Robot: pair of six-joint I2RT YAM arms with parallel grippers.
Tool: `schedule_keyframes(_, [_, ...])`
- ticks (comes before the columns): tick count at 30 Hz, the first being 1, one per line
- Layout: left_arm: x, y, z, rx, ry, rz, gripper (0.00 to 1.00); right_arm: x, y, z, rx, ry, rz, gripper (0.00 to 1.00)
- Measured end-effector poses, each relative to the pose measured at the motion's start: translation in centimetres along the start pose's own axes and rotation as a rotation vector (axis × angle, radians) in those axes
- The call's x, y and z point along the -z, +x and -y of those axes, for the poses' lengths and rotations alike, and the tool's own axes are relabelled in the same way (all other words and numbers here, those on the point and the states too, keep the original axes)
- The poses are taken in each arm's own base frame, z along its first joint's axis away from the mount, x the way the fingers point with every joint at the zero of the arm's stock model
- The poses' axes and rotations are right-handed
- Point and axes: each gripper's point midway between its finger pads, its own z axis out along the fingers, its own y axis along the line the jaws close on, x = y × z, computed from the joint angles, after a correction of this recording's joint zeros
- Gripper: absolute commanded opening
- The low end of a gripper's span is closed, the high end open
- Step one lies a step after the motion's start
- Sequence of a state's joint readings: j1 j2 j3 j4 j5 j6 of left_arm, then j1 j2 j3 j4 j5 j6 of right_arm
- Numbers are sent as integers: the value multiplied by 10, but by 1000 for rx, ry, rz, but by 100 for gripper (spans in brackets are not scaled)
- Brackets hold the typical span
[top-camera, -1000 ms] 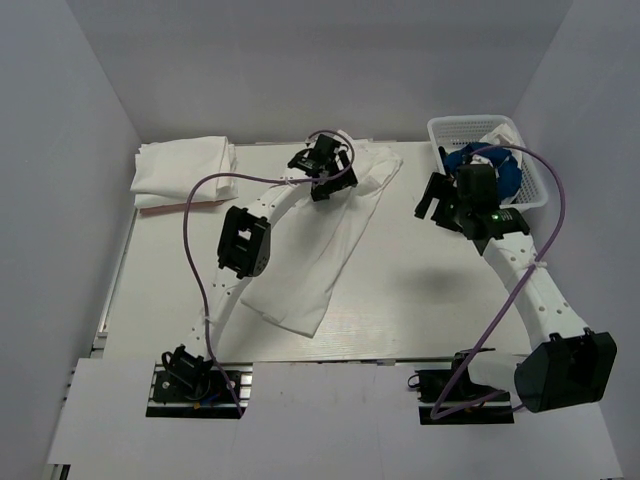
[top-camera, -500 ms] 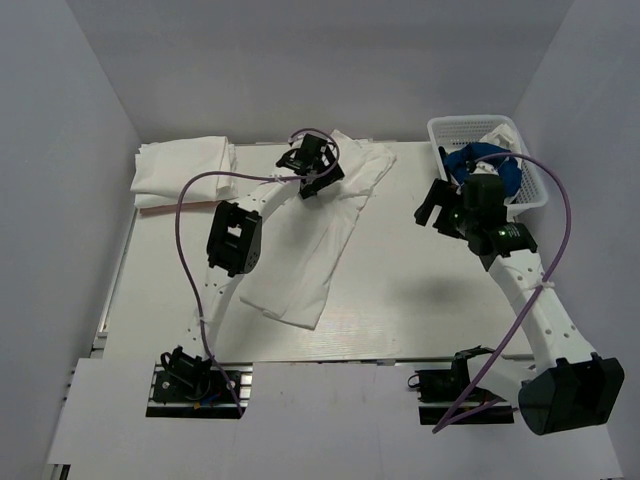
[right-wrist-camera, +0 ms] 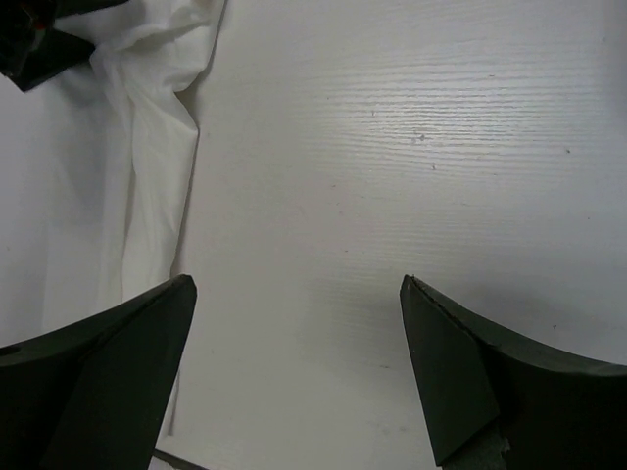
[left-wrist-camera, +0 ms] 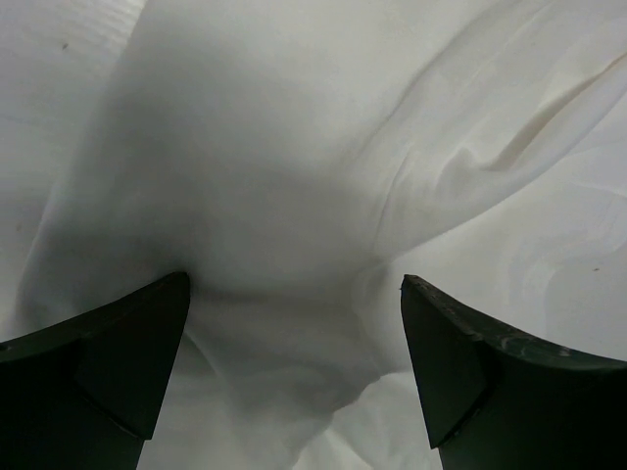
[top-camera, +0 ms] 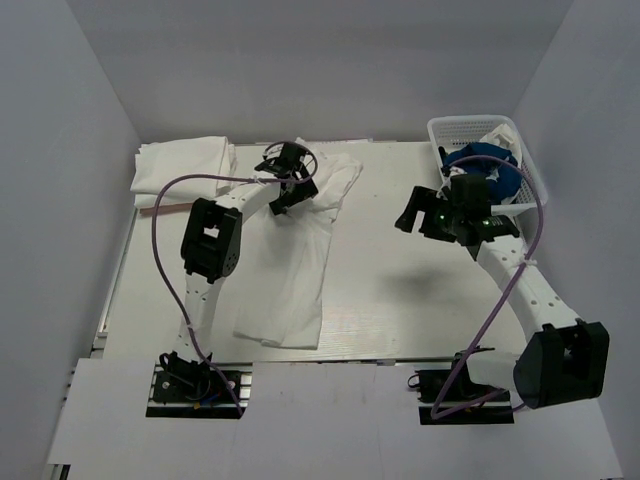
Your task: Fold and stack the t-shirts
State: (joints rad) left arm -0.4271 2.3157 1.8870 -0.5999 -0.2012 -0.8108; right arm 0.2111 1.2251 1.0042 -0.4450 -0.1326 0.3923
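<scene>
One white t-shirt (top-camera: 295,290) has slid left under your left gripper (top-camera: 284,200), jaws wide; your right gripper (top-camera: 408,218), equally wide, holds nothing; folding outstanding.

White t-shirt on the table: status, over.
Left gripper open over white t-shirt, far end. Right gripper open, empty, above bare table. Shirt rumpled, not yet folded. Nothing in the way.

shirt (top-camera: 300,270): thin white cloth, soft, creased, matt
table (right-wrist-camera: 411,147): white, matt, fine grain lines
basket (top-camera: 465,120): white plastic lattice
left fingers (left-wrist-camera: 108,372): dark, smooth, matt
</scene>
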Motion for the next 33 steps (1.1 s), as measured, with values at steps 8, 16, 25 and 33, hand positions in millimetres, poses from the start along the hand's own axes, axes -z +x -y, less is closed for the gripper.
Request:
schedule_keyframes(8, [27,-16,6,-122,9,-37,99,-22,48,-59,295,-214,-141,90])
schedule_keyframes(16, [173,5,-71,-98,-52,-10,99,-2,118,-146,741,-471,-179,90])
schedule_keyframes(25, [264,167,-239,166,-263,-235,99,7,244,-187,1224,-634,-278,90])
schedule_keyframes(33, [245,235,-262,296,-326,-422,90,-29,310,-167,1509,-544,-327,90])
